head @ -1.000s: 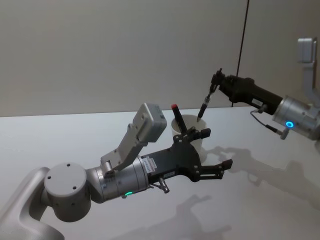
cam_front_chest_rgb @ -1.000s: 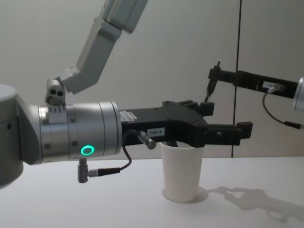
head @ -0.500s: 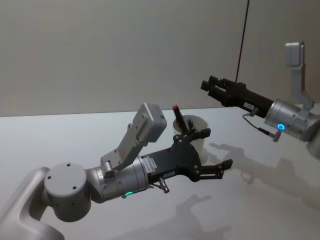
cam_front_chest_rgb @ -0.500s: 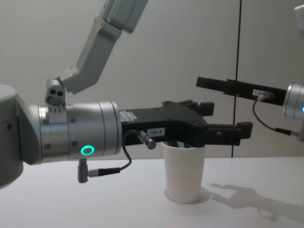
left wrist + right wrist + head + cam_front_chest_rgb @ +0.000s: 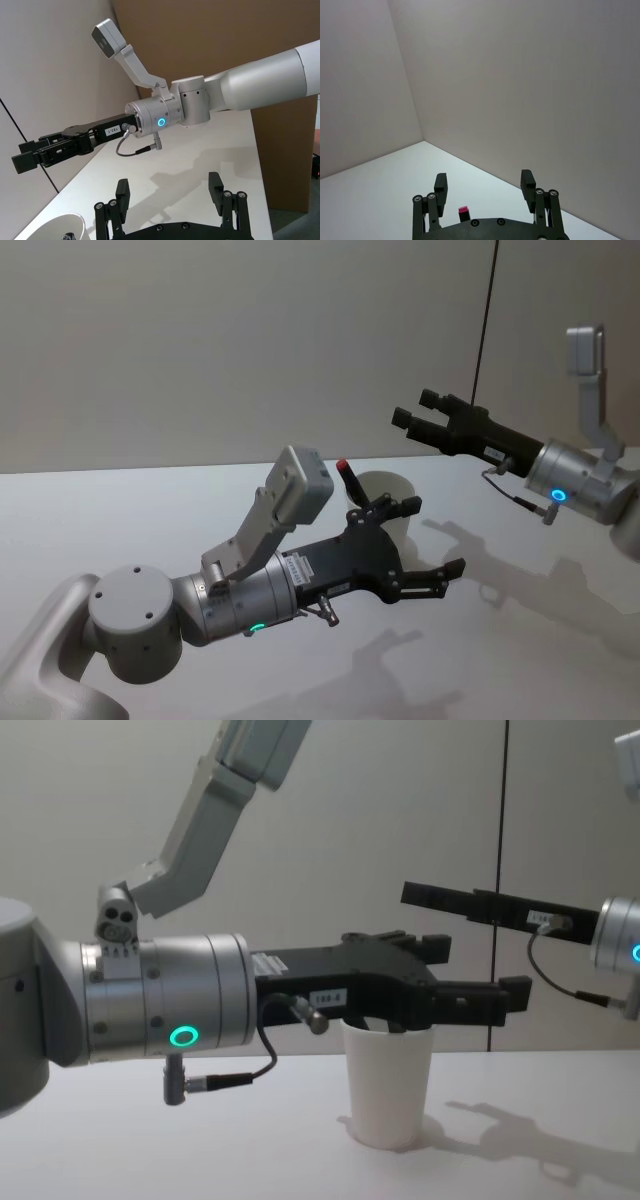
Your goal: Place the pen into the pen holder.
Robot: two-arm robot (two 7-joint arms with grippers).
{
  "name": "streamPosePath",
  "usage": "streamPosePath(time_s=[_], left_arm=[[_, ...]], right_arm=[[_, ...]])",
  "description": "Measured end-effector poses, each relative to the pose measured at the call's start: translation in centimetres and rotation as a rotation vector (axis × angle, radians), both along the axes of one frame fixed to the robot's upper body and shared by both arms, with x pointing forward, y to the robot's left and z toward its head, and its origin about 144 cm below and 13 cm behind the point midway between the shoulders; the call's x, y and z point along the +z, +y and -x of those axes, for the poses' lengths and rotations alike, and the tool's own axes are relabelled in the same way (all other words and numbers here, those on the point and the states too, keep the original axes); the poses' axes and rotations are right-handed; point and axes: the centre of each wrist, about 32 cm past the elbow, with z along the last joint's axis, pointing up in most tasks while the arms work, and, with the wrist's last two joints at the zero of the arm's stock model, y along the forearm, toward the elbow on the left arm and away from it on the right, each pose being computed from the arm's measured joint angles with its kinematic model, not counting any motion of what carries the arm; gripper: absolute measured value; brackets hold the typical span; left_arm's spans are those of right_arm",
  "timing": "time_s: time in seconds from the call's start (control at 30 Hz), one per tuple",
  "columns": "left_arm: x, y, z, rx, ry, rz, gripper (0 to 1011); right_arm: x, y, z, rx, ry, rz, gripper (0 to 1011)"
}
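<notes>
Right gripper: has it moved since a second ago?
Yes. The right gripper released its pen, moved left and a little lower, and now hangs above the table, up and right of the paper cup; its fingers are open and empty.

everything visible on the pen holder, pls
The pen holder is a plain white paper cup, tapered toward its base, with a rolled rim. It stands upright on the white table, casting a shadow to its right. A red-capped pen leans inside it, the cap poking above the rim. The open left gripper hovers in front of its rim, hiding part of it; contact cannot be told. The open right gripper hangs above and to its right, apart.
</notes>
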Motion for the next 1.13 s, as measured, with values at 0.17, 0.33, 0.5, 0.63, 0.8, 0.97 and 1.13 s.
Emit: streamPosePath(time_s=[0.17, 0.33, 0.5, 0.63, 0.8, 0.97, 1.13], left_arm=[[0.00, 0.00, 0.00, 0.000, 0.000, 0.000, 1004], [0.00, 0.00, 0.00, 0.000, 0.000, 0.000, 1004], [0.00, 0.00, 0.00, 0.000, 0.000, 0.000, 1004], [0.00, 0.00, 0.00, 0.000, 0.000, 0.000, 1004], [0.00, 0.00, 0.00, 0.000, 0.000, 0.000, 1004], [0.00, 0.00, 0.00, 0.000, 0.000, 0.000, 1004], [0.00, 0.00, 0.00, 0.000, 0.000, 0.000, 1004]], right_arm=[[0.05, -0.07, 0.21, -0.002, -0.004, 0.000, 1000], [0.13, -0.12, 0.41, -0.003, -0.007, 0.000, 1001], [0.18, -0.15, 0.54, -0.003, -0.009, -0.001, 1001], [0.19, -0.16, 0.62, -0.003, -0.010, -0.001, 1001], [0.21, -0.17, 0.68, -0.004, -0.010, -0.002, 1001], [0.25, -0.17, 0.72, -0.004, -0.012, -0.002, 1002], [0.26, -0.18, 0.75, -0.004, -0.012, -0.002, 1001]])
